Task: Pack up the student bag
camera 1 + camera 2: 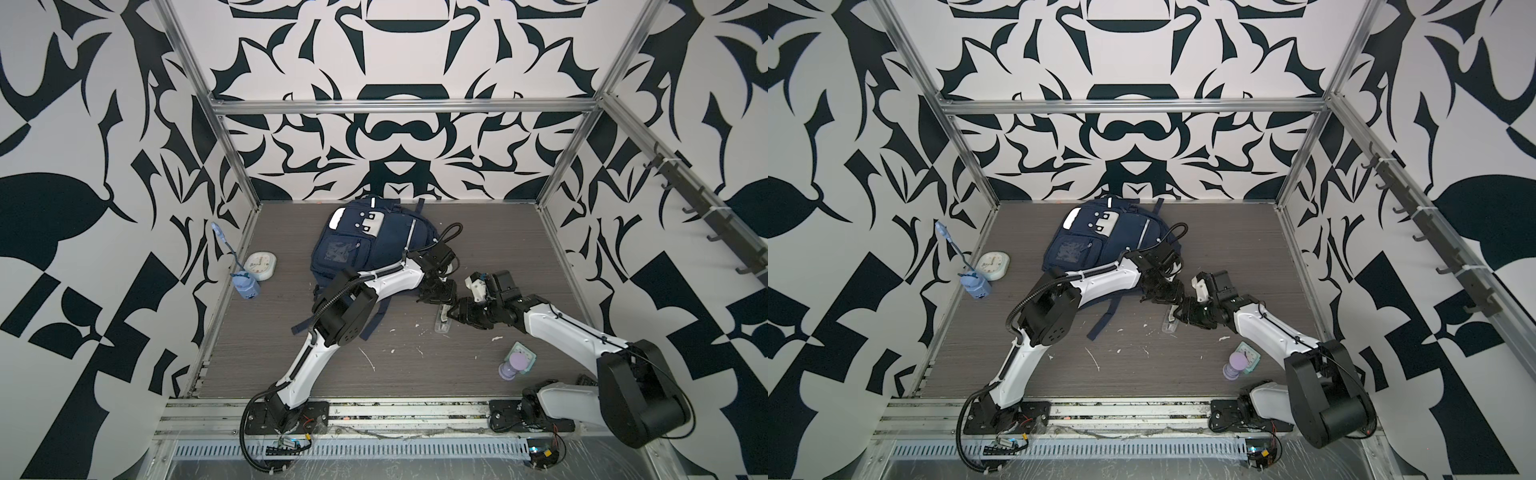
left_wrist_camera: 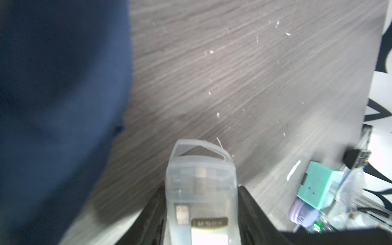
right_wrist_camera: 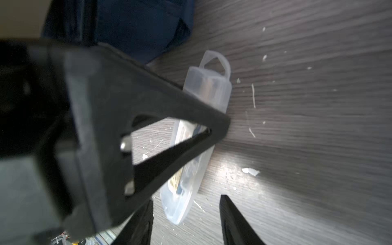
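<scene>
Clamping my left gripper (image 2: pixel 201 188) on the clear case (image 3: pixel 212 93) beside the student bag (image 1: pixel 365 245); my right gripper (image 3: pixel 186 199) is straddling it, fingers apart.

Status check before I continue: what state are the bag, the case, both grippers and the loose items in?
student bag: lying front up on the table, no pocket visibly open.
clear plastic case: flat on the table, outside the bag.
left gripper: astride the case; grip unclear.
right gripper: open, straddling the case's end.
white clock: face up on the table, unpacked.
teal clock: on the table, unpacked.
purple-capped bottle: beside the teal clock, unpacked.
</scene>
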{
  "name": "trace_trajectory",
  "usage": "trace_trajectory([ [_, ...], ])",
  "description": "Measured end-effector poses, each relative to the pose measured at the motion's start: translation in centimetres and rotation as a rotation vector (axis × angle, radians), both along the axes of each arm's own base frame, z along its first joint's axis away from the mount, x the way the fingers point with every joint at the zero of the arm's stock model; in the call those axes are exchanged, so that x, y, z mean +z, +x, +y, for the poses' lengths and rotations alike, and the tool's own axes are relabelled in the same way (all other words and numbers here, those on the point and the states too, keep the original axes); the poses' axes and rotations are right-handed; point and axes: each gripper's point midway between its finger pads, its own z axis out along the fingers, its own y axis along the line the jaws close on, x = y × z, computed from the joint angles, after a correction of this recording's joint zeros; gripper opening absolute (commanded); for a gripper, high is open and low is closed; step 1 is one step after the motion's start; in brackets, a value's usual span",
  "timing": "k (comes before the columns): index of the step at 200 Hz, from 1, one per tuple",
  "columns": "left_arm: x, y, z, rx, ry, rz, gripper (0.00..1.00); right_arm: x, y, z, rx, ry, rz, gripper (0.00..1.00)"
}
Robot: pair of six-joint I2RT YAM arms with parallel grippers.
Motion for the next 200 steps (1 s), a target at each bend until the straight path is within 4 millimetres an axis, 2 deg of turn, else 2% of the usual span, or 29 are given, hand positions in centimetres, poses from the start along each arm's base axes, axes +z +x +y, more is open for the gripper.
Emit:
trace_trajectory([
  [47, 0.1, 0.1, -0.2, 0.016, -0.051, 0.034, 0.52, -2.0, 0.0, 0.9, 0.008, 0.014, 0.044, 0.51],
  [87, 0.2, 0.2, -0.2, 0.031, -0.078, 0.052, 0.53, -2.1, 0.3, 1.3, 0.006, 0.03, 0.029, 0.48],
  [109, 0.2, 0.2, -0.2, 0.038, -0.09, 0.059, 0.54, -2.0, 0.5, 1.4, 0.0, 0.037, 0.019, 0.42],
  [150, 0.4, 0.0, -0.3, 0.041, -0.112, 0.075, 0.57, -1.9, 0.9, 1.4, -0.022, 0.047, 0.016, 0.24],
  [178, 0.5, -0.1, -0.3, 0.042, -0.119, 0.085, 0.59, -1.8, 1.0, 1.4, -0.031, 0.048, 0.016, 0.22],
  [200, 0.8, -0.1, -0.3, 0.043, -0.126, 0.084, 0.65, -1.7, 1.0, 1.3, -0.034, 0.043, 0.011, 0.2],
])
